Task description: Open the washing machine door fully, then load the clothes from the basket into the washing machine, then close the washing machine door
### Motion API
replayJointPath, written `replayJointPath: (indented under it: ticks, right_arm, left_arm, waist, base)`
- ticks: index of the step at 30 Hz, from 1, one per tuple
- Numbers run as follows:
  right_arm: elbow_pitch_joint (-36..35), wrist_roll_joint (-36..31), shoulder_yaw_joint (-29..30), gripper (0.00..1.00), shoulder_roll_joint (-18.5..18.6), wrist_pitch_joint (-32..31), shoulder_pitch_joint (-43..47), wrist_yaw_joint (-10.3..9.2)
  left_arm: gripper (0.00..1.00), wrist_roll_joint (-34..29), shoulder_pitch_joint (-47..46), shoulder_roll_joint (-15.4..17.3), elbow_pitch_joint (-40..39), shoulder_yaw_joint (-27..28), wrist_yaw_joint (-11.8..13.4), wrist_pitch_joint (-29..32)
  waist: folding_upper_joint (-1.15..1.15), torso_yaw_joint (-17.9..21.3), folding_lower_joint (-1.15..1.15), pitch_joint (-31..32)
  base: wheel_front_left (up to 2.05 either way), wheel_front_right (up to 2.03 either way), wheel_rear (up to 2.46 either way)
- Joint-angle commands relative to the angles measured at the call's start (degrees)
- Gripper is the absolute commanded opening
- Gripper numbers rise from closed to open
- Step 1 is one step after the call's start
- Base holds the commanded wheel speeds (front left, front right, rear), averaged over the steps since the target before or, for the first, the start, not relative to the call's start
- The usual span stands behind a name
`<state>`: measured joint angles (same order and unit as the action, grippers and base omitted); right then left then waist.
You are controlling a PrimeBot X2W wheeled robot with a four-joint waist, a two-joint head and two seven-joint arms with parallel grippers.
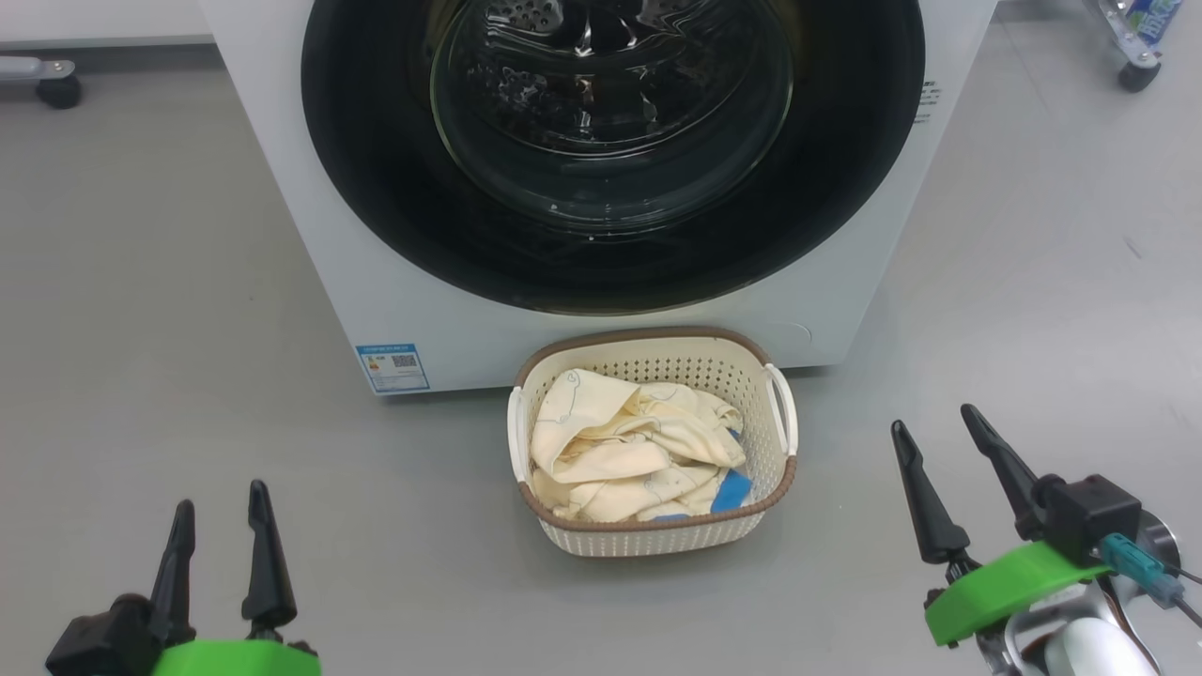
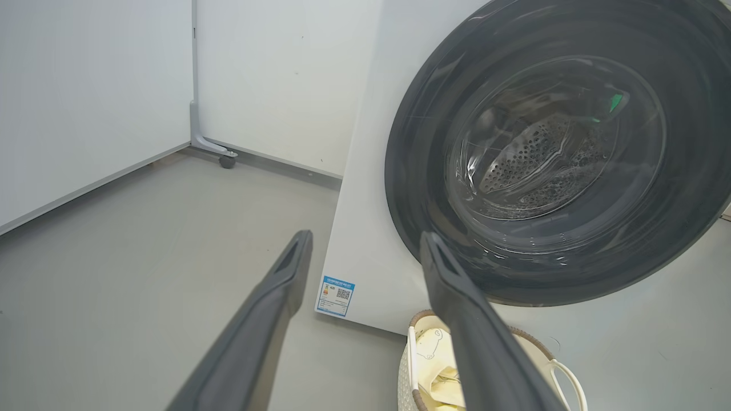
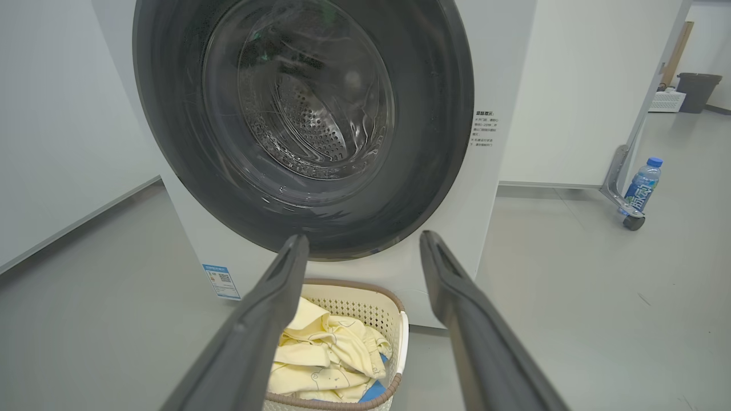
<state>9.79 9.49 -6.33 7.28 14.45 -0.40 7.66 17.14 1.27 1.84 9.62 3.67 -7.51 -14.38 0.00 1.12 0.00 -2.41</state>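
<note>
The basket [image 1: 648, 540] full, the washing machine door [image 1: 376, 169] shut.
The clothes [image 1: 620, 451] lie heaped in it, just before the washing machine [image 1: 451, 343]; left gripper [image 1: 221, 498] and right gripper [image 1: 934, 419] hang nearer, fingers spread, empty.

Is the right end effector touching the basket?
Apart. The head view shows bare grey floor between the open right end effector and the basket.

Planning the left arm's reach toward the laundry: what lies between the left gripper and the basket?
Bare grey floor, nothing else: the head view shows a free stretch from the open left gripper at lower left to the basket.
</note>
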Motion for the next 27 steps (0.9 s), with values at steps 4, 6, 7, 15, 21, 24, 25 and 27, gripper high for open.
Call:
replayJointPath:
  ticks: [4, 6, 7, 15, 21, 24, 25, 27]
  right_arm:
    - [-1.28, -0.09, -0.68, 1.00, 0.72, 0.55, -1.90, -0.17]
    - [-1.27, -0.09, -0.68, 1.00, 0.73, 0.55, -1.95, -0.17]
    - [-1.26, -0.10, -0.69, 1.00, 0.73, 0.55, -1.96, -0.17]
    - [-1.37, -0.16, -0.91, 1.00, 0.71, 0.55, -2.11, -0.17]
    - [-1.44, -0.13, -0.95, 1.00, 0.61, 0.55, -2.12, -0.17]
    - [-1.46, -0.09, -0.89, 1.00, 0.55, 0.55, -2.15, -0.17]
    - [-1.46, -0.08, -0.89, 1.00, 0.52, 0.55, -2.21, -0.17]
    - [-1.47, -0.05, -0.90, 1.00, 0.48, 0.55, -2.33, -0.17]
  left_arm:
    - [1.00, -1.08, -2.41, 1.04, -1.90, 2.20, 0.02, -0.62]
    - [1.00, -1.32, -2.45, 1.04, -1.81, 2.15, 0.02, -0.62]
    - [1.00, -1.37, -2.47, 1.04, -1.77, 2.12, 0.02, -0.62]
    - [1.00, -1.30, -2.39, 1.04, -1.68, 2.03, 0.02, -0.62]
    - [1.00, -1.26, -2.37, 1.04, -1.77, 2.09, 0.02, -0.62]
    - [1.00, -1.26, -2.40, 1.04, -1.82, 2.00, 0.02, -0.62]
    - [1.00, -1.25, -2.41, 1.04, -1.83, 2.00, 0.02, -0.62]
    - [1.00, -1.22, -2.47, 1.04, -1.84, 1.99, 0.02, -0.62]
  waist:
    - [0.00, 0.07, 0.00, 0.04]
    - [0.00, 0.07, 0.00, 0.07]
    - [0.00, 0.07, 0.00, 0.10]
    - [0.00, 0.20, 0.00, 0.24]
    - [0.00, 0.43, 0.00, 0.12]
    - [0.00, 0.55, 0.00, -0.01]
    - [0.00, 0.60, 0.00, -0.06]
    - [0.00, 0.68, 0.00, -0.17]
  base:
    - [0.02, 0.02, -0.05]
    - [0.21, 0.21, -0.41]
    - [0.32, 0.32, -0.65]
    - [0.63, 0.63, -1.26]
    - [1.12, 1.12, -2.25]
    - [1.23, 1.23, -2.46]
    - [1.23, 1.23, -2.46]
    - [1.23, 1.23, -2.46]
